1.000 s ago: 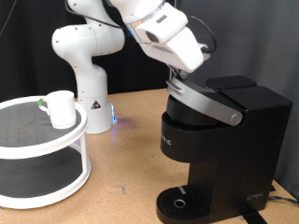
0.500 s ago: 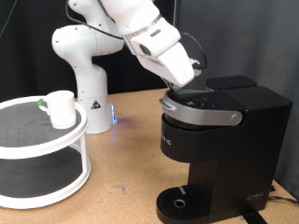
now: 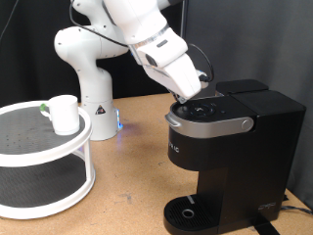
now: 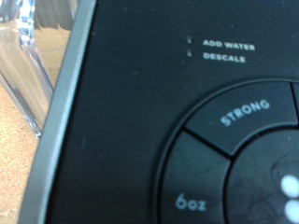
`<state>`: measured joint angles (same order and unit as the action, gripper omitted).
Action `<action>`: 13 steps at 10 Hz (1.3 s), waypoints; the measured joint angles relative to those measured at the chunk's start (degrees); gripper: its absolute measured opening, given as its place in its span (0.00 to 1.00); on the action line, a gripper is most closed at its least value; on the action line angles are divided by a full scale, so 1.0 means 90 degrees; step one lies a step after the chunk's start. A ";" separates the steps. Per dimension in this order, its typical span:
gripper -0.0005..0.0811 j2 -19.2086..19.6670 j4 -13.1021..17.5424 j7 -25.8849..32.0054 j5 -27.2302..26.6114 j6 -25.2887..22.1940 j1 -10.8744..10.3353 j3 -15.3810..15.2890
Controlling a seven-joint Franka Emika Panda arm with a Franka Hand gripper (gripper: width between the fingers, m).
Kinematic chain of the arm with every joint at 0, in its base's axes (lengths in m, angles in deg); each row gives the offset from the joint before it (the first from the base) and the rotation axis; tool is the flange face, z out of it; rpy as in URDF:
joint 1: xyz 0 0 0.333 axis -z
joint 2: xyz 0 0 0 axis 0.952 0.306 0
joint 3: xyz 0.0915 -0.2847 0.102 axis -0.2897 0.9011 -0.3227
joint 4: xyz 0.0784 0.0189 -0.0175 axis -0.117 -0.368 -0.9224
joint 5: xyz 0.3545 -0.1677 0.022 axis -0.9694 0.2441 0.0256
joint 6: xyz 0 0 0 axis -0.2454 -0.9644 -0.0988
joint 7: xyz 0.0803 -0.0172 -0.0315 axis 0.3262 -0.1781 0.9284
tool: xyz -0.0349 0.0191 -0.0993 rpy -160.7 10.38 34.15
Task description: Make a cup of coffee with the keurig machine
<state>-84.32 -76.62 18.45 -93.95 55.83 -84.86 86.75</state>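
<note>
My claw [image 3: 198,96] presses down on the top of the keurig machine [image 3: 230,147], right at the lid's control panel; I cannot tell whether my fingers are spread or closed. The lid lies flat and shut. Up close, the STRONG button [image 4: 245,111] and the 6oz button [image 4: 190,201] fill my wrist view. The cup [image 3: 65,114] sits well apart at nine o'clock from my claw, on the round white shelf [image 3: 49,186] standing on the desk [image 3: 127,211].

Exterior side-on; wrist close above keurig machine [image 3: 230,157]
</note>
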 joint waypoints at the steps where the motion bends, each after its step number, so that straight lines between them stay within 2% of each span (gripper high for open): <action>1: 0.01 -0.0001 0.0000 0.0000 0.0000 0.0000 0.0000 0.0000; 3: 0.01 0.0001 -0.0014 0.0012 -0.0269 0.0038 -0.0002 0.0004; 5: 0.01 -0.0024 0.0009 0.0164 -0.1010 0.0019 -0.0006 0.0048; 7: 0.01 -0.0141 0.0119 0.0307 -0.1535 -0.0235 -0.0005 0.0178; 10: 0.01 -0.0292 0.0399 0.0292 -0.1434 -0.0896 0.0051 0.0347; 12: 0.01 -0.0282 0.0351 0.0201 -0.1442 -0.0845 0.0052 0.0343; 13: 0.01 -0.0297 0.0271 -0.0065 -0.1488 -0.0593 0.0058 0.0330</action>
<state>-87.00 -74.18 17.87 -107.34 50.49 -84.34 89.72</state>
